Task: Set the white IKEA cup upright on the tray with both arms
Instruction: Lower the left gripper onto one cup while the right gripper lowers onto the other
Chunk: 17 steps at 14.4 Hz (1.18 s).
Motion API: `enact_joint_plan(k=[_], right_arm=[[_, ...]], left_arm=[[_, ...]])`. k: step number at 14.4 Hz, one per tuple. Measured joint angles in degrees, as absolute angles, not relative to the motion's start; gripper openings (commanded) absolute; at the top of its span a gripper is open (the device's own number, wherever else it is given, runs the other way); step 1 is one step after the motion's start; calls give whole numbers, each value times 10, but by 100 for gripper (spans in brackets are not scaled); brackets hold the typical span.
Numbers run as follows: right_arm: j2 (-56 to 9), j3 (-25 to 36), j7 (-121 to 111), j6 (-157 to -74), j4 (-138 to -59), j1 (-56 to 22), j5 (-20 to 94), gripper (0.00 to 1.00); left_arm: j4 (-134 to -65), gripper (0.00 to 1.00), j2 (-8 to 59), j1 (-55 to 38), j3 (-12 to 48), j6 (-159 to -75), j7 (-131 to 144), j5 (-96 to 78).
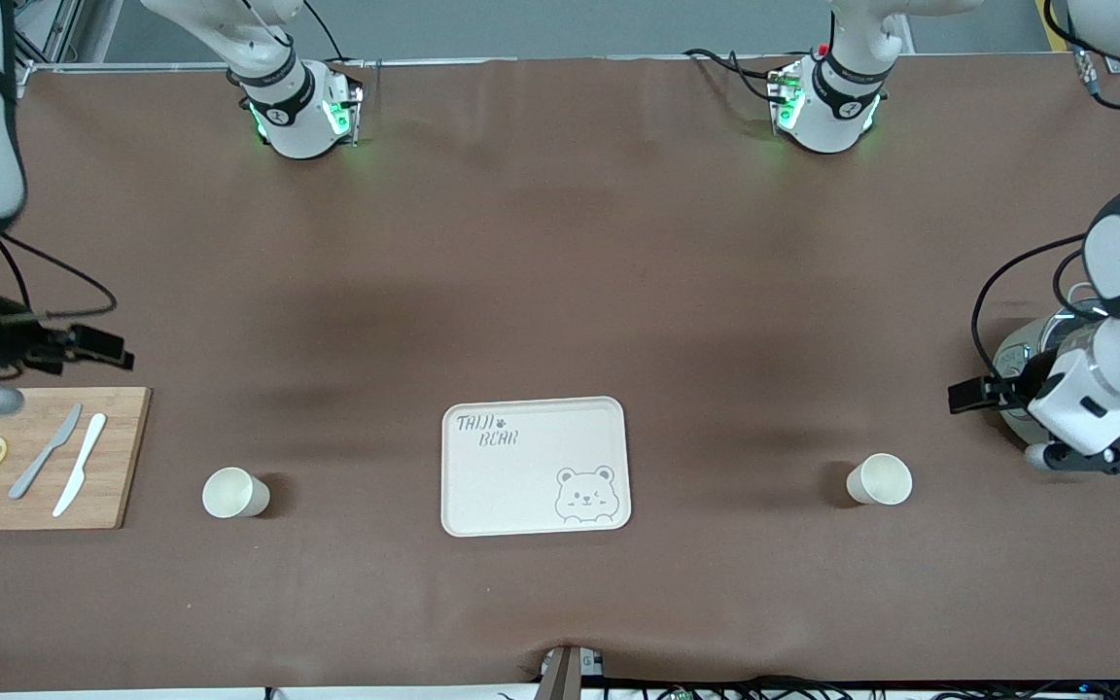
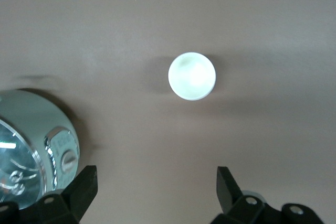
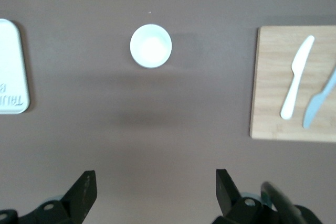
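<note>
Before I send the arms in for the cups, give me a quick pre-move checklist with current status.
1. Tray free of objects: ok.
2. Cup toward the left arm's end upright, mouth up: ok.
3. Cup toward the right arm's end upright, beside the cutting board: ok.
4. Left hand open, above the table with its cup in view: ok.
5. Right hand open, nothing held: ok.
6. Metal pot close by the left hand: not ok, watch clearance.

Tray [image 1: 531, 457]: grey lettering, something like "TAIJI NIHAI", near one corner. No other readable text.
</note>
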<state>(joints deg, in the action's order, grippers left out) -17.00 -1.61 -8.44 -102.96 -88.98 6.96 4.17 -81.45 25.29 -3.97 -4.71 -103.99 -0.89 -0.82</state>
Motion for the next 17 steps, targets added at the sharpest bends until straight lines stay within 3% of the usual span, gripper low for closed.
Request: enact_joint_plan(k=[7, 17], right_arm=[[-261, -18, -88, -1062, -806, 69, 42, 100], [-347, -20, -92, -1168, -798, 55, 42, 100]], left_arm=[[-815, 100, 340, -32, -47, -1155, -9, -8], [-814, 100, 415, -32, -45, -1253, -9, -8]])
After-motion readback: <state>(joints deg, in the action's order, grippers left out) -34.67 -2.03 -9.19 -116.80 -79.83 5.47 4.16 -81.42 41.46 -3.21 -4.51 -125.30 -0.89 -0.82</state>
